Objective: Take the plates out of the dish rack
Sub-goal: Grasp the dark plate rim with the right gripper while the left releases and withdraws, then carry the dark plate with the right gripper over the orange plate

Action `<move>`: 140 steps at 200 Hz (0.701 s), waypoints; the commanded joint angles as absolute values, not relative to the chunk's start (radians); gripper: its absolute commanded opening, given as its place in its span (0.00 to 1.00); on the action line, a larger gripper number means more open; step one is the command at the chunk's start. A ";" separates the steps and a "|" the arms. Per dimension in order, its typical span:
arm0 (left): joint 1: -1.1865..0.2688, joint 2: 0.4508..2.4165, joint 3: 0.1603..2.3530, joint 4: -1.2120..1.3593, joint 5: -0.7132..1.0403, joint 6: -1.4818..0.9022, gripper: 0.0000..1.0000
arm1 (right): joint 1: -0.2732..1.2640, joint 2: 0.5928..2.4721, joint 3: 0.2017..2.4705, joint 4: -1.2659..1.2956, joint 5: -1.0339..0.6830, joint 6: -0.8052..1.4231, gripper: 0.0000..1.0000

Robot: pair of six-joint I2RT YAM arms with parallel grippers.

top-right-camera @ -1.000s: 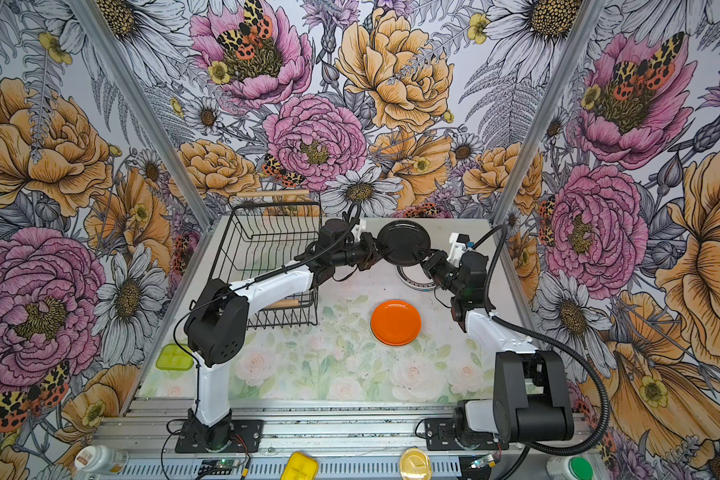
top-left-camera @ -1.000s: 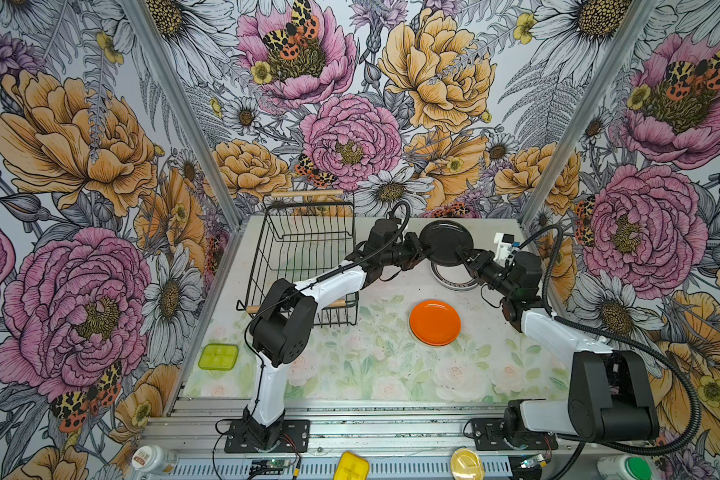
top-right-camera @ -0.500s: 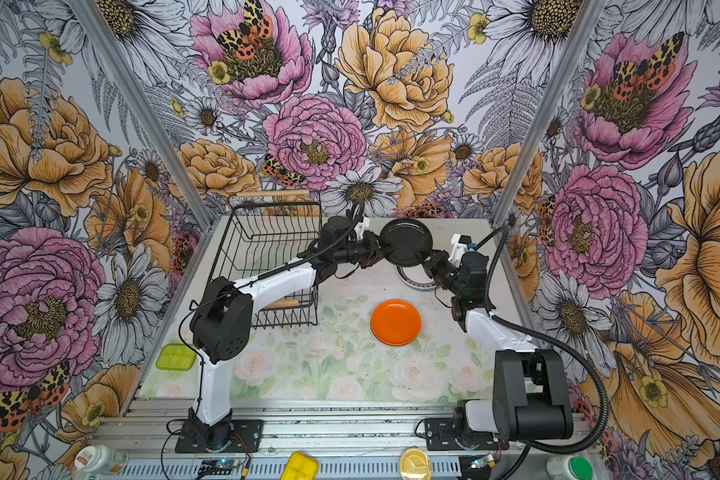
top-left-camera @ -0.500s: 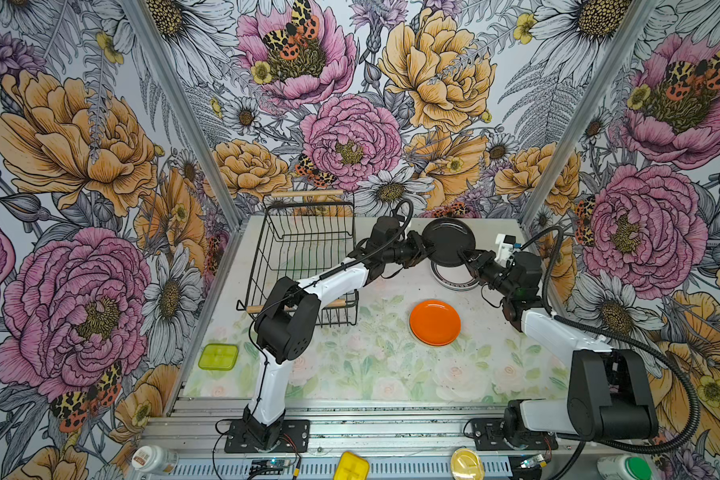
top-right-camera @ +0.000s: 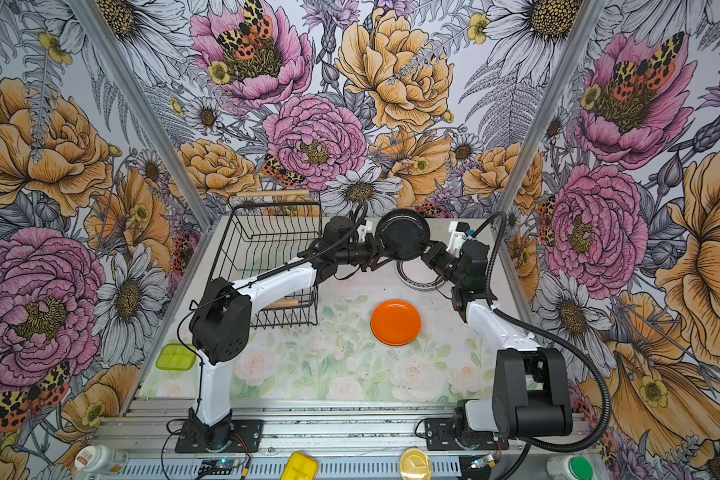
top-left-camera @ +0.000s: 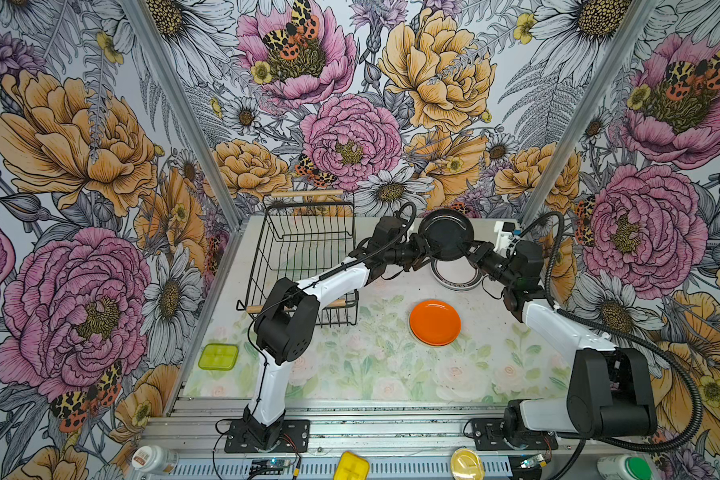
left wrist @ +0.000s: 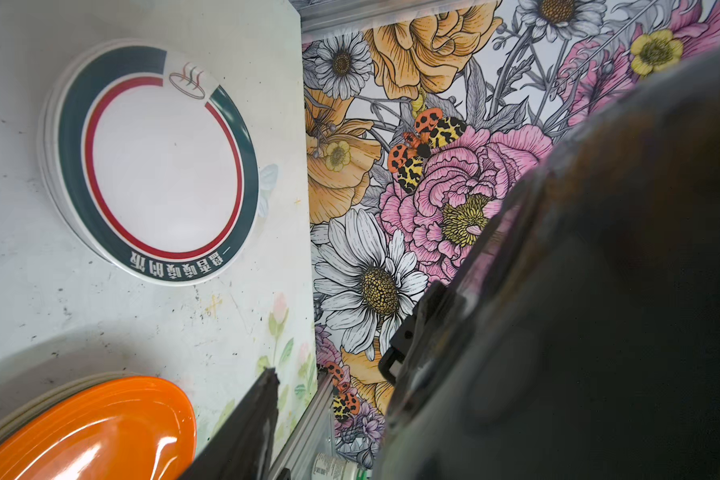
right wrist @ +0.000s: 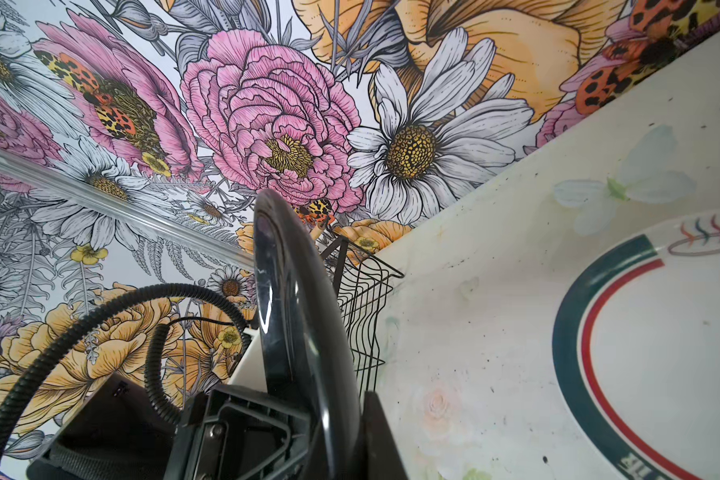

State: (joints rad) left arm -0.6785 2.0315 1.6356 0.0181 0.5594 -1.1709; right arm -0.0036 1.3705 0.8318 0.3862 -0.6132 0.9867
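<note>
Right hand (top-left-camera: 474, 254) pinching black plate (top-left-camera: 445, 239) by rim, held upright over banded white stack (top-left-camera: 458, 279). Left hand (top-left-camera: 420, 252) spread, finger clear of plate. Dish rack (top-left-camera: 308, 232) looks empty. Advice: left backs straight off, right tilts plate flat, lowers onto orange plate (top-left-camera: 435, 322).

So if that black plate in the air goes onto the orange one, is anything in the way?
Nothing visible. The black plate, held by the right gripper, hangs up beside the white banded plates; between there and the orange plate, both top views show only bare table.
</note>
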 commanded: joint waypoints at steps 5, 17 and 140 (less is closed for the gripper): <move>-0.678 1.925 1.664 -0.132 0.546 -1.044 0.60 | -0.016 1.368 0.951 0.329 -0.571 0.831 0.00; -0.674 1.898 1.653 -0.186 0.538 -1.003 0.61 | -0.017 1.367 0.987 0.301 -0.547 0.761 0.00; -0.523 1.610 1.545 -0.557 0.370 -0.700 0.99 | -0.035 1.170 1.127 -0.142 -0.199 0.302 0.00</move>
